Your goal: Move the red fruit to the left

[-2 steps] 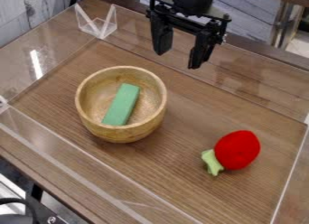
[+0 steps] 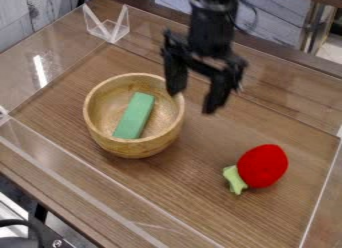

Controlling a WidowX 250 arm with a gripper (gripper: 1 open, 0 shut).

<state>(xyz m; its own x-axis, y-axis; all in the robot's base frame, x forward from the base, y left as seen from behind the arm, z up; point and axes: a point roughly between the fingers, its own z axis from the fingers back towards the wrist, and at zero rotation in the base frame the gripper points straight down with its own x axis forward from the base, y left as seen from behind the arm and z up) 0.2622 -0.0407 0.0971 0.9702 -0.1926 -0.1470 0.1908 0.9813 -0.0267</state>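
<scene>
The red fruit (image 2: 261,165) lies on the wooden table at the right front, matte and rounded, with its light green stem (image 2: 235,179) pointing left and toward me. My gripper (image 2: 195,86) hangs above the table between the bowl and the fruit, pointing down. Its two black fingers (image 2: 174,76) stand wide apart with nothing between them, so it is open. It is up and to the left of the fruit, clear of it.
A wooden bowl (image 2: 102,132) holding a flat green block (image 2: 134,115) sits left of the middle, close to my left finger. Clear plastic walls (image 2: 38,62) ring the table. A clear plastic stand (image 2: 106,25) sits at the back left.
The gripper has come down and forward toward me, from the back of the table to just right of the bowl. It stays open. The fruit and the bowl have not moved.
</scene>
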